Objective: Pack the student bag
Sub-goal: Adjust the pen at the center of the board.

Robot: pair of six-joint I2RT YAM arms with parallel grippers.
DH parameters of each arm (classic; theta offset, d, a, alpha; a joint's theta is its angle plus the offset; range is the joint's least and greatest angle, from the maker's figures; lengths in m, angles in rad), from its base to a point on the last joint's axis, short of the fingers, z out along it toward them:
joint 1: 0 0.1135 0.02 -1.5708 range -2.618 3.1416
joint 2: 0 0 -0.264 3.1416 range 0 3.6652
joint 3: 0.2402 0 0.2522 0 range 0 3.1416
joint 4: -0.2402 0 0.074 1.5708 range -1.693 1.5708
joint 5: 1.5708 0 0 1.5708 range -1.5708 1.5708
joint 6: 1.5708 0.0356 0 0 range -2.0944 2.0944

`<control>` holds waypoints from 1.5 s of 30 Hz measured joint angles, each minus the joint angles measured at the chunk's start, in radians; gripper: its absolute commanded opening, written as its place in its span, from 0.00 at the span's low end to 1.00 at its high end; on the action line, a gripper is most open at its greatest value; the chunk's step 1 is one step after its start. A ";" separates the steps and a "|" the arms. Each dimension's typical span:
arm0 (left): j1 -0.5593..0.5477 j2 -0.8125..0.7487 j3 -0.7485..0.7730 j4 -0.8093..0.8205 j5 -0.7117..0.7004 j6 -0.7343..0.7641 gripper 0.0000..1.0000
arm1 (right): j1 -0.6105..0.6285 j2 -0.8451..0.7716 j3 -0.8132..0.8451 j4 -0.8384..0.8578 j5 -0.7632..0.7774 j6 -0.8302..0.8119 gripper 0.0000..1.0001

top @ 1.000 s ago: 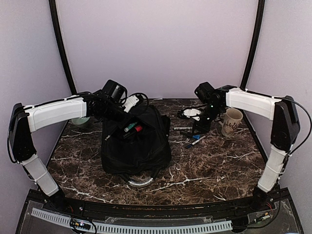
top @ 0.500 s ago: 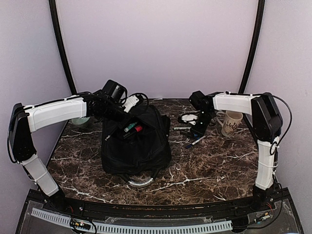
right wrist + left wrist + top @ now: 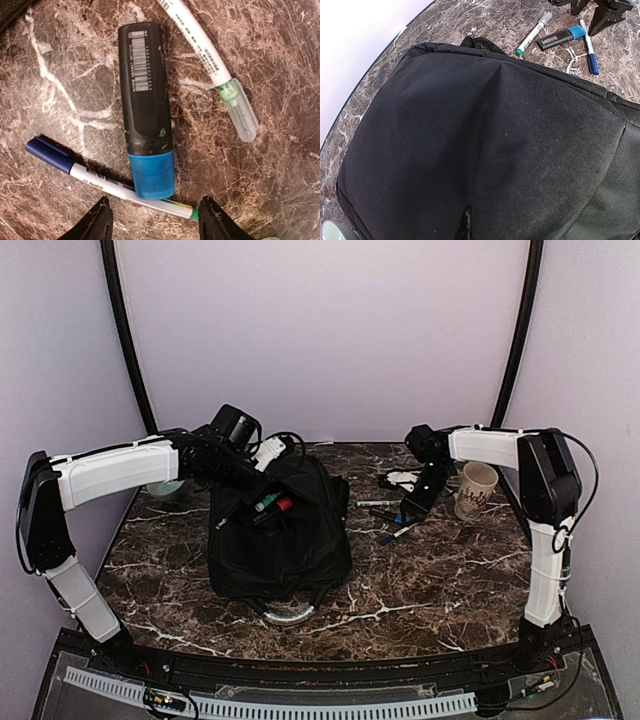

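Starting nearest you: the student bag point(image 3: 280, 545) lies flat on the tabletop point(image 3: 430, 580), left of centre, with its pale grey loop handle point(image 3: 285, 615) pointing back toward the arm bases. I'd treat that loop as your best hold if you ever need to drag or lift the whole thing; it looks like the only firm, closed shape on it.

The body is plain black fabric, slumped and creased. My guess is it's soft and floppy rather than heavy, so it'll sag and fold wherever you lift it; nothing fragile about it. The broad panel filling the left wrist view gives you nothing to pinch, so go for a seam, the zipper edge or the lip of the opening instead.

Further up, a pocket gapes open with a couple of markers point(image 3: 272, 503) poking out, one green-capped and one red.

At the bag's far top edge sits your left hand point(image 3: 258, 462), clamped shut. It looks placed to hold the opening up, but I can't tell whether there's actually fabric in it.

Over on the right, well apart from the bag, your right hand point(image 3: 156, 222) hangs with its jaws spread and empty, right over a black highlighter point(image 3: 146, 115) with a blue cap; a white marker point(image 3: 100, 182) lies across under that cap and a green-tipped pen point(image 3: 210, 60) is just beside.

Furthest right there's a mug point(image 3: 475, 490), close by that arm – watch your elbow.
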 measured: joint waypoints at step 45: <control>-0.005 0.016 0.010 -0.018 0.019 -0.010 0.02 | 0.200 -0.236 -0.423 0.087 0.172 0.047 0.40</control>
